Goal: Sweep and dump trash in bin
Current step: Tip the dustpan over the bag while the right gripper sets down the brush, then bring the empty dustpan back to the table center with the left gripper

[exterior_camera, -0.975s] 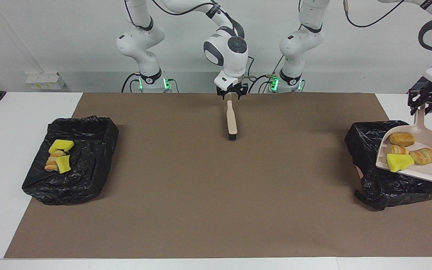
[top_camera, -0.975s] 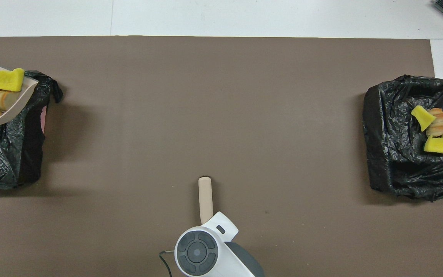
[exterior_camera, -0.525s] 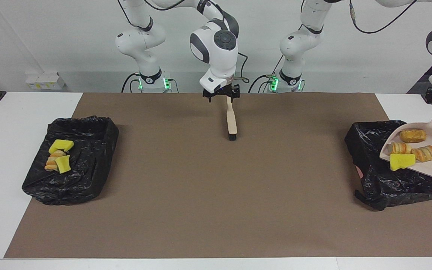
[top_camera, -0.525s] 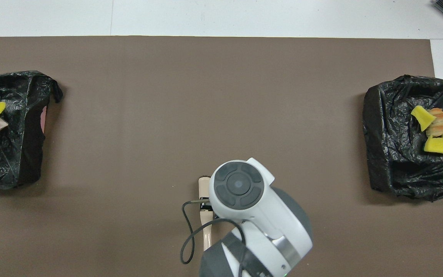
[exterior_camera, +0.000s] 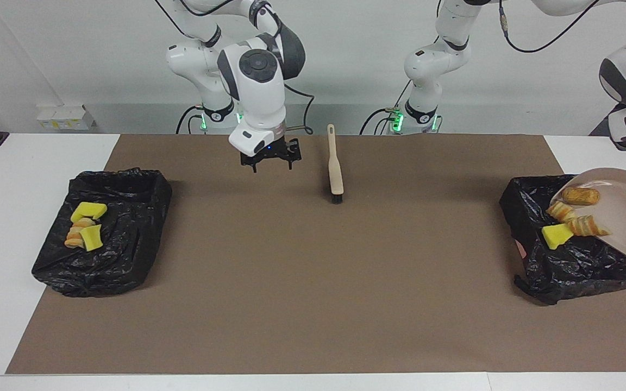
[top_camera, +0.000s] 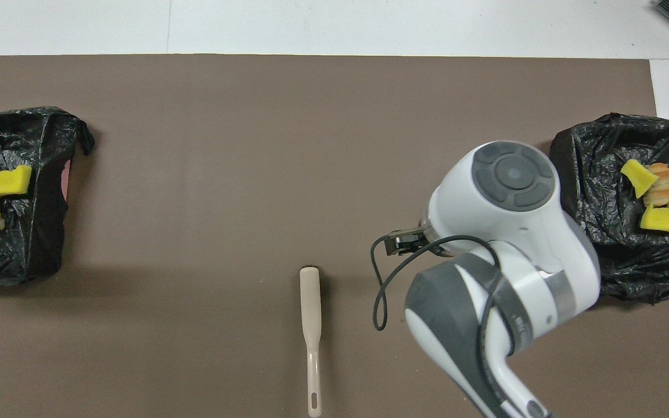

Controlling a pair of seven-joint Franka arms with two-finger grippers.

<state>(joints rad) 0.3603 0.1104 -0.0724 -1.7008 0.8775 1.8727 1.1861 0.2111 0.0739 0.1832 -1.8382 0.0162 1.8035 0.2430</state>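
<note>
- Facing view: the right gripper [exterior_camera: 269, 161] hangs with fingers spread and empty over the brown mat [exterior_camera: 313, 304], at about nine o'clock from the brush [exterior_camera: 335, 169], which lies flat on the mat.
- The left gripper sits at the frame edge, mostly out of sight; it is pressed together on the handle of the beige dustpan [exterior_camera: 625, 217], which is tilted steeply over a black-lined bin [exterior_camera: 574, 266].
- Trash [exterior_camera: 568, 220], a yellow sponge chunk and croissant pieces, lies at the pan's lower lip over that bin.
- At nine o'clock a second black-lined bin [exterior_camera: 106, 255] holds more sponge and pastry bits [exterior_camera: 86, 225].
</note>
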